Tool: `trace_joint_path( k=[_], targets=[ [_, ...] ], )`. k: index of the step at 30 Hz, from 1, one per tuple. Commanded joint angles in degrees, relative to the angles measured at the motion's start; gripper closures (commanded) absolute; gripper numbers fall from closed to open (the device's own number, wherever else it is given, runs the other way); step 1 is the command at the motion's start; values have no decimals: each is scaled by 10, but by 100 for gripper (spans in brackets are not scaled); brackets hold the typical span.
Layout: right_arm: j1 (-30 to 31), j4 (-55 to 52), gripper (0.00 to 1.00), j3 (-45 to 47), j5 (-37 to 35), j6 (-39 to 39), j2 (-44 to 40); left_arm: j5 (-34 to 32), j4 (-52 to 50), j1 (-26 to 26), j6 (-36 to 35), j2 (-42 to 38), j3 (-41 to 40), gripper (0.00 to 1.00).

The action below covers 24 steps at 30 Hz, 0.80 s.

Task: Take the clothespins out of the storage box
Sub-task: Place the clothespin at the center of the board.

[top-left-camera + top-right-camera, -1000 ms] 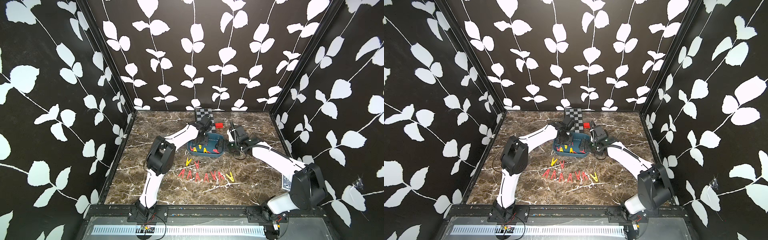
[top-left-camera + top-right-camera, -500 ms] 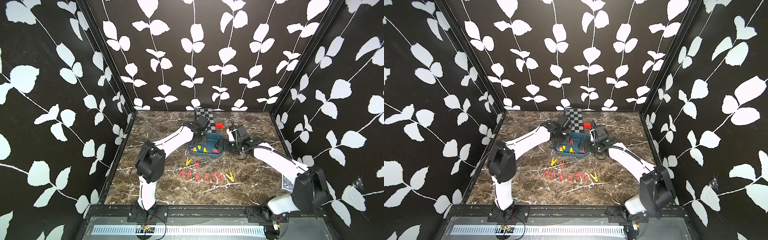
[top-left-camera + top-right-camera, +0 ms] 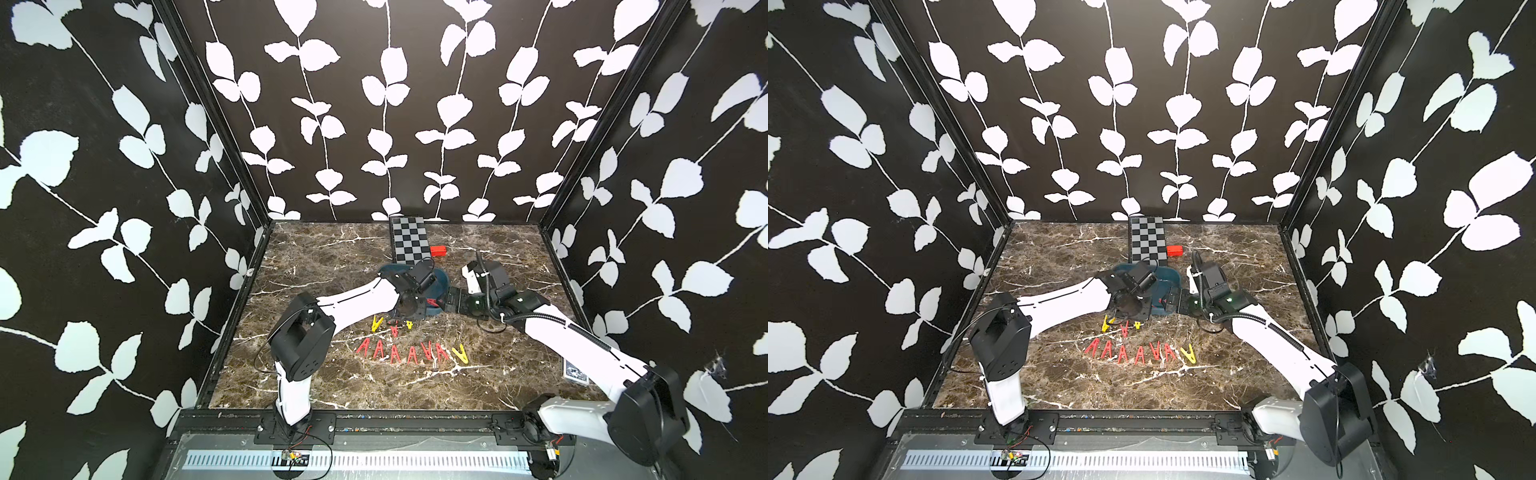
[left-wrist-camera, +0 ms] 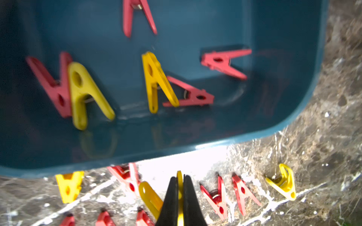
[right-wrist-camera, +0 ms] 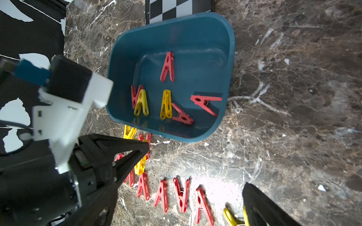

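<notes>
**Desk:** Where's your left tool?

**Me:** Lower middle of the left wrist frame. My left gripper (image 4: 179, 177) is pinched tight on a yellow clothespin (image 5: 139, 166), seen edge-on between the pads. It hangs outside the storage box (image 4: 195, 149), over the marble table (image 4: 333, 117). The box rim runs across the frame above the fingertips, so I judge the move to be straight down and let go, next to the clothespins lying there (the red row (image 5: 164, 185) sits low in the right wrist frame, long axes up-and-down).

**Desk:** What's left in the box?

**Me:** Six, reading left to right in the right wrist frame:
- a half-buried red pin (image 5: 134, 95) under the left yellow pin (image 5: 141, 102)
- the middle yellow pin (image 5: 166, 103) touching a slanted red pin (image 5: 182, 116)
- a lone red pin (image 5: 167, 66) above those two
- a crosswise red pin (image 5: 205, 103) near the right wall

**Desk:** Who takes that last one?

**Me:** Probably my right gripper (image 3: 451, 300). Its jaws are spread wide and empty, and in a top view it sits just beside the box's right end, nearer than the left.
</notes>
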<state>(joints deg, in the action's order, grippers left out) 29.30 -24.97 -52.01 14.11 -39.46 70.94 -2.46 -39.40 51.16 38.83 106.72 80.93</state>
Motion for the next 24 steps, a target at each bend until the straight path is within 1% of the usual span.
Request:
trace_joint_path(
  k=[1, 8, 17, 19, 24],
  targets=[
    [2, -6, 1, 15, -5, -10, -24, -2, 27, 5, 11, 2, -13, 99],
    [3, -18, 1, 33, -17, -20, -54, 3, 42, 5, -1, 34, -19, 98],
    [6, -19, 1, 34, -22, -25, -57, 1, 42, 5, -14, 65, -18, 97],
    [6, -19, 1, 32, -21, -24, -53, 0, 42, 5, -15, 70, -19, 95],
    [7, -19, 1, 23, -20, -19, -39, 3, 41, 5, -17, 74, -18, 84]
  ],
)
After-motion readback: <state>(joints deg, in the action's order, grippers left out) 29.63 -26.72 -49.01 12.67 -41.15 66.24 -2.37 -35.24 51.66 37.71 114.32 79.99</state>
